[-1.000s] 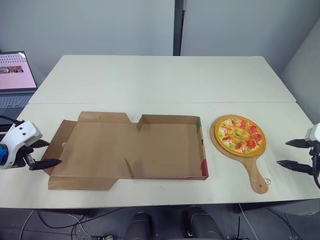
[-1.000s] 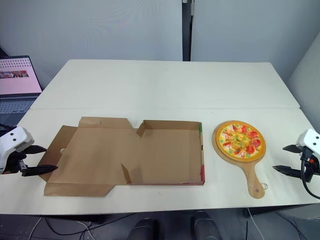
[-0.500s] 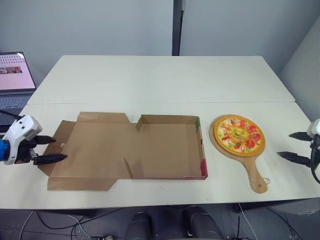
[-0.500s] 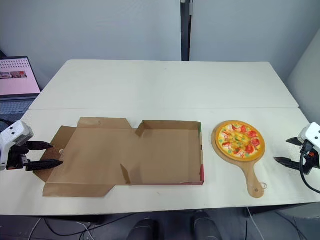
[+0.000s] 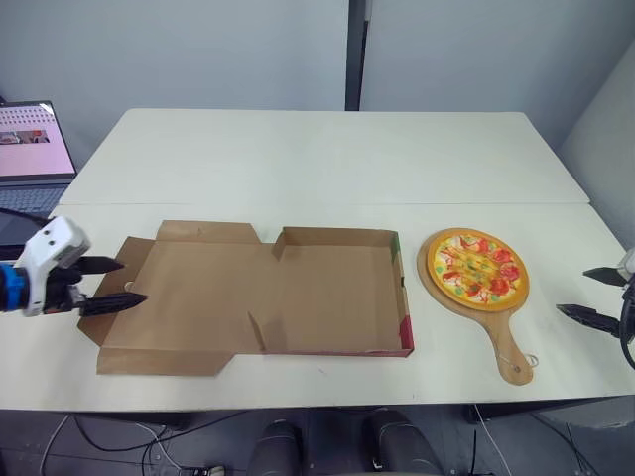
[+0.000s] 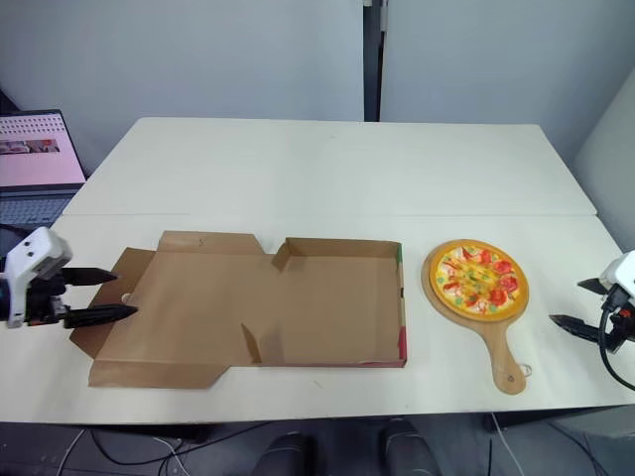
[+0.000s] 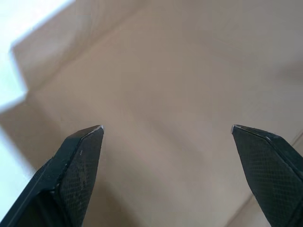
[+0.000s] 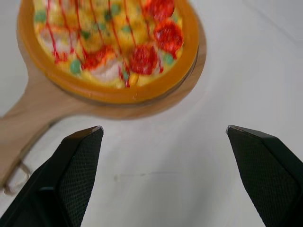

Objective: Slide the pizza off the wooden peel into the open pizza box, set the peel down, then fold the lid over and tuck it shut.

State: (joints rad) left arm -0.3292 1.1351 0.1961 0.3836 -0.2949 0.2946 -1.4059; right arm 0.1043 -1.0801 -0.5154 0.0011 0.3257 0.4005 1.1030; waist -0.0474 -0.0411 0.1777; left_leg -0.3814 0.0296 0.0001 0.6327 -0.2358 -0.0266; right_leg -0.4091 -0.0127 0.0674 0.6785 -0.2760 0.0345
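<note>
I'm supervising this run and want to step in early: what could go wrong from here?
The left gripper, open, sits at the edge of the lid; a push there could shift the pizza box or close it early. The pizza rests on the peel; a tilted lift by the right gripper may spill it onto the table.

White table (image 5: pixel 317 159) — grey wall (image 5: pixel 179 50) behind (laptop (image 5: pixel 35 154) at left).

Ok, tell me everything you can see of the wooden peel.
The wooden peel is a round light-wood paddle with a short handle pointing toward the robot and a thin cord at its end. It lies flat on the table, right of the pizza box, carrying the pizza. The open right gripper hovers beside it, not touching.
</note>
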